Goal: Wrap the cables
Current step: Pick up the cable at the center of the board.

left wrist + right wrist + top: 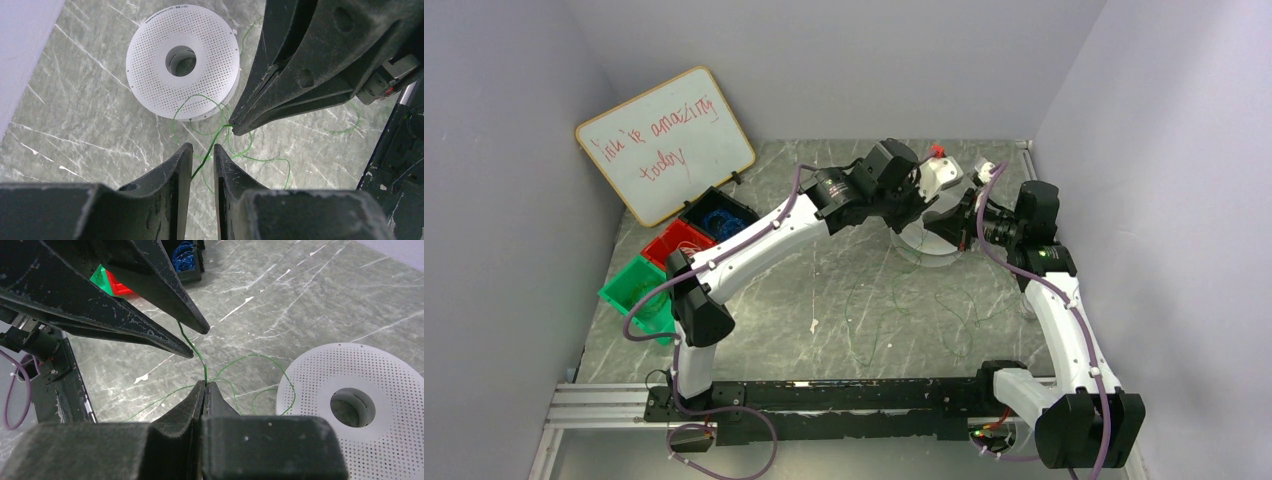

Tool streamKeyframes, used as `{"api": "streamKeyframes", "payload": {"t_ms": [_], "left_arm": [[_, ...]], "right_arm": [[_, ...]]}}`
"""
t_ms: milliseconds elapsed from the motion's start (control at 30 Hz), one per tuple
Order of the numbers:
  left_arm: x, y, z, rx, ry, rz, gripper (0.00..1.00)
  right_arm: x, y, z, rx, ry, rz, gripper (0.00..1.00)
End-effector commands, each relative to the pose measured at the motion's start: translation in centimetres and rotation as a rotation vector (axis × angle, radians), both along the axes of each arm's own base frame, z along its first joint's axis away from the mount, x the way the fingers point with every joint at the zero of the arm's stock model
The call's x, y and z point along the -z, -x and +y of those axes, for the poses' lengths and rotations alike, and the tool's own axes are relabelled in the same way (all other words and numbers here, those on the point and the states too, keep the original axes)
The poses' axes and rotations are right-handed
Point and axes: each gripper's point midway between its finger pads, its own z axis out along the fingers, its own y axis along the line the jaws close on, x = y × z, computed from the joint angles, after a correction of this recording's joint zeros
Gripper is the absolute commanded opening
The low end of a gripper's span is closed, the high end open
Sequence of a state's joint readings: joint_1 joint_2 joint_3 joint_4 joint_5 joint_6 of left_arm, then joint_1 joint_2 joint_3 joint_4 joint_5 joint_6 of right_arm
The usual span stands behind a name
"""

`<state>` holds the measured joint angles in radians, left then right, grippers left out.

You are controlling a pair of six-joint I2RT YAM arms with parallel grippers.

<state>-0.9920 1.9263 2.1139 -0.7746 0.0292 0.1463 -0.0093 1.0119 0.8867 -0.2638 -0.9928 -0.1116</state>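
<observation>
The left end effector (203, 155) is partly open. Its two fingers stand apart with a narrow gap, and the green cable (200, 360) runs through that gap with neither finger visibly pressing on it. The right end effector (205, 387) is fully closed, its fingertips pinching the same cable at one point.

The two end effectors face each other tip to tip, near but not touching, above the far part of the counter (75, 130). Between them the cable forms a short, nearly straight span. Past the pinch point it falls in loose loops onto the counter, and one loop crosses the edge of a white perforated spool (150, 70). The spool lies flat below both end effectors. More thin green strands trail over the middle of the counter.

At the left edge of the counter stand three bins in a row:
- a dark bin (719, 215) holding blue wire
- a red bin (679, 240)
- a green bin (636, 288)

A whiteboard (664, 145) leans behind them.
</observation>
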Motion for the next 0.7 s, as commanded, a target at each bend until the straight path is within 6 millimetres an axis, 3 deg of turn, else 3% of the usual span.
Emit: {"api": "streamKeyframes", "payload": {"t_ms": [0,133,300,667], "left_arm": [[-1.4,0.6,0.2,0.032,0.019,-0.034,0.27],[-1.0,0.5,0.3,0.021,0.005,-0.044,0.23],[-0.7,-0.4,0.3,-0.047,0.01,-0.056,0.03],[-1.5,-0.2,-0.6,-0.114,0.088,0.028,0.06]], "right_arm": [[-2.2,-0.7,0.0,0.012,-0.004,-0.079,0.0],[-2.3,-0.6,0.1,0.002,-0.014,-0.074,0.0],[-2.2,-0.5,0.4,-0.013,-0.03,-0.059,0.0],[-1.5,-0.6,0.6,-0.036,-0.04,-0.03,0.0]]}}
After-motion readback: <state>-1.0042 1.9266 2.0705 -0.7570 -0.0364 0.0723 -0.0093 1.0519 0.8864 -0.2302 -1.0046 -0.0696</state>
